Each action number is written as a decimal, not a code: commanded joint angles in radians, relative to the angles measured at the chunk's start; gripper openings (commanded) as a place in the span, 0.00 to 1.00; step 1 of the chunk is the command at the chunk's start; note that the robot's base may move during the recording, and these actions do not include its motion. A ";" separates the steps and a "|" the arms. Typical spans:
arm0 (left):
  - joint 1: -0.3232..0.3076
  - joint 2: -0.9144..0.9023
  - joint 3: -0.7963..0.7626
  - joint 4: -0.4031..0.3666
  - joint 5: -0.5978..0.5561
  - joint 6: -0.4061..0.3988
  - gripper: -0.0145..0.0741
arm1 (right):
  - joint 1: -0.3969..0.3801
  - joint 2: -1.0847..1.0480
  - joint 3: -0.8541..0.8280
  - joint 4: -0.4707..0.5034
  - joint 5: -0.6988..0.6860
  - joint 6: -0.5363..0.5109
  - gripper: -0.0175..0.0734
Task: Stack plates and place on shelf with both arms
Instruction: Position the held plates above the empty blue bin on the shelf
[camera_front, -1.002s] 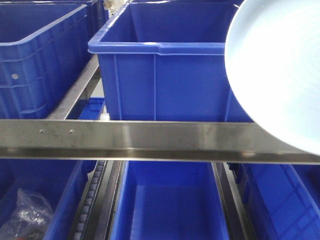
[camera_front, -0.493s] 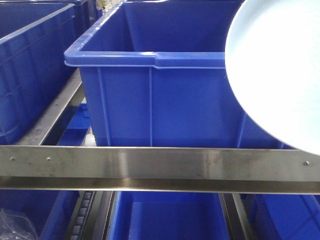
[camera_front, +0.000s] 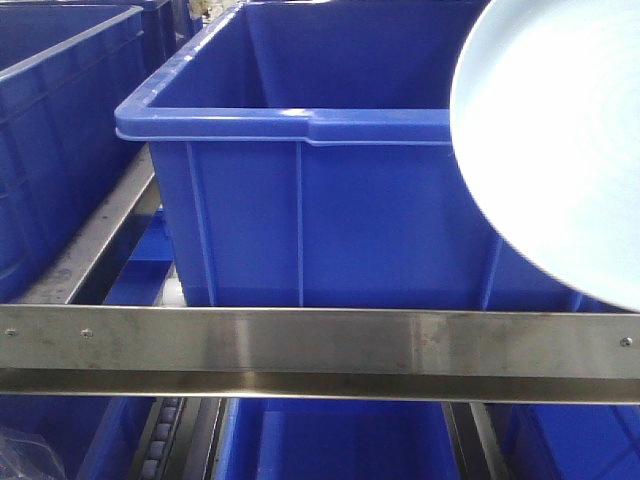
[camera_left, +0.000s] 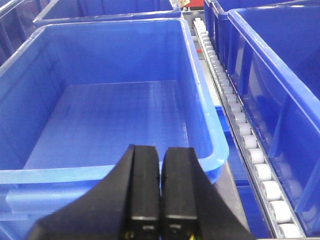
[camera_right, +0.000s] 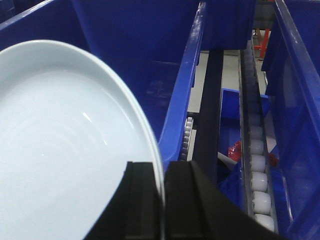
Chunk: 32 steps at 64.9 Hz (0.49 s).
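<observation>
Since a second ago, your front view has closed in on the shelf (camera_front: 320, 350): its steel front rail sits lower in frame and the blue crate (camera_front: 300, 200) behind it looms larger, while the plate (camera_front: 560, 140) keeps its place at the upper right. Your right gripper (camera_right: 163, 200) is clamped on that plate's rim, carrying it steeply tilted, almost on edge, above the crates; whether a second plate sits nested in it, you cannot tell from these views. That edge pinch is probably why the plate hangs tilted rather than flat. Your left gripper (camera_left: 160, 190) has its fingers pressed together on nothing, hovering just over the near rim of an empty crate (camera_left: 100, 115), beside a roller track (camera_left: 240, 125), likely parked clear so the right arm can carry the load.
</observation>
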 joint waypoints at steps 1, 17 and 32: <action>-0.001 0.006 -0.030 -0.004 -0.082 -0.004 0.26 | 0.000 0.003 -0.031 -0.004 -0.096 -0.001 0.25; -0.001 0.006 -0.030 -0.004 -0.082 -0.004 0.26 | 0.000 0.003 -0.031 -0.004 -0.096 -0.001 0.25; -0.001 0.006 -0.030 -0.004 -0.082 -0.004 0.26 | 0.001 0.003 -0.033 -0.004 -0.119 -0.001 0.25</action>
